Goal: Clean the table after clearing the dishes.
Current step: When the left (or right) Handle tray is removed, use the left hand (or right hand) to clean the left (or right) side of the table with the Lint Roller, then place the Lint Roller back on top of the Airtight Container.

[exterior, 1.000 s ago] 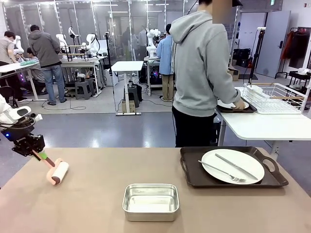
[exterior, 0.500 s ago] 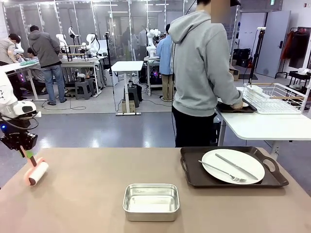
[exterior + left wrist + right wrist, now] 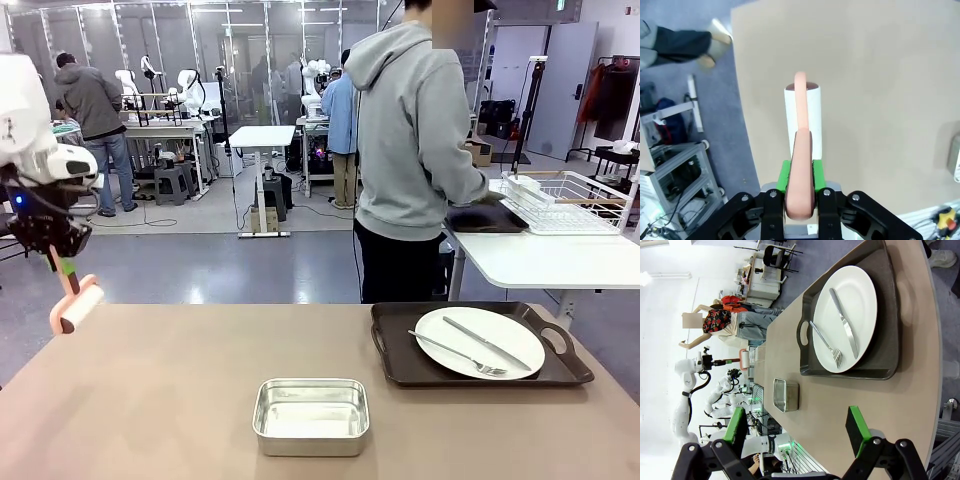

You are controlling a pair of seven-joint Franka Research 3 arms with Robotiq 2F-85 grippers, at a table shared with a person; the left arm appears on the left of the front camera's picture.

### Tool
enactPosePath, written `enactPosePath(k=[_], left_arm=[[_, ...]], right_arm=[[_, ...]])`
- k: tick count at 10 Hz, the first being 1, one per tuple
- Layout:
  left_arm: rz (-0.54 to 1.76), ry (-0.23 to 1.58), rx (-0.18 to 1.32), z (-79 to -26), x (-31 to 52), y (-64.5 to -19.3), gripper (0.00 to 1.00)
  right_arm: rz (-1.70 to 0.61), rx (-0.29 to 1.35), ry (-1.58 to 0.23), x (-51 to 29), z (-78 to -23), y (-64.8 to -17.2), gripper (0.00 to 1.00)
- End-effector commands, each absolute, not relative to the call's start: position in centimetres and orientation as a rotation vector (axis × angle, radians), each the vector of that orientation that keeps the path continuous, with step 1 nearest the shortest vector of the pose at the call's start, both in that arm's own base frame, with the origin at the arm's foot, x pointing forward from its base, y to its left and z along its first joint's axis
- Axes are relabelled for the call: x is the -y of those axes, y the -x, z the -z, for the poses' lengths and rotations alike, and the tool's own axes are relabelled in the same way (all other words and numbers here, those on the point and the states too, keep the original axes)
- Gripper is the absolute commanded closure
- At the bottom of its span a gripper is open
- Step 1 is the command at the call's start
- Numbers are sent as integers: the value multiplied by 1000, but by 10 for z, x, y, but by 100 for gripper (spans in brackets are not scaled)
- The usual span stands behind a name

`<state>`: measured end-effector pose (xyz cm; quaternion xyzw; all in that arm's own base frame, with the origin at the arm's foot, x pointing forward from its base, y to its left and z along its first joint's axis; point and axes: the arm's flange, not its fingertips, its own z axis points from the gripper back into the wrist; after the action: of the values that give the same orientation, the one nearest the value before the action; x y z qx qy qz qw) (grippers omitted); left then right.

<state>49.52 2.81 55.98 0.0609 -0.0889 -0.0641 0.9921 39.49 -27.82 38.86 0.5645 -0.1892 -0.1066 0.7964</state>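
As left pincer [image 3: 801,176] clamps, roller [image 3: 813,116] cylindrical

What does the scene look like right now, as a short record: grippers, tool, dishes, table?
left gripper: shut on the lint roller handle
lint roller position: over the table at its left edge
right gripper: open, holding nothing
dishes: one plate with fork and knife on a dark tray, right side of the table
steel pan: empty, near the middle
person: far side, turned to the white side table
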Motion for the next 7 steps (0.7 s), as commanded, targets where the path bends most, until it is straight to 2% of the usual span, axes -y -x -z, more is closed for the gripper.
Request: enactPosePath(k=[1, 7], left_arm=[[103, -129, 150, -567, -27, -493, 79], [128, -122, 178, -560, -28, -495, 79]], right_arm=[[228, 407, -1212, 277, -391, -394, 0], [228, 407, -1212, 277, -391, -394, 0]])
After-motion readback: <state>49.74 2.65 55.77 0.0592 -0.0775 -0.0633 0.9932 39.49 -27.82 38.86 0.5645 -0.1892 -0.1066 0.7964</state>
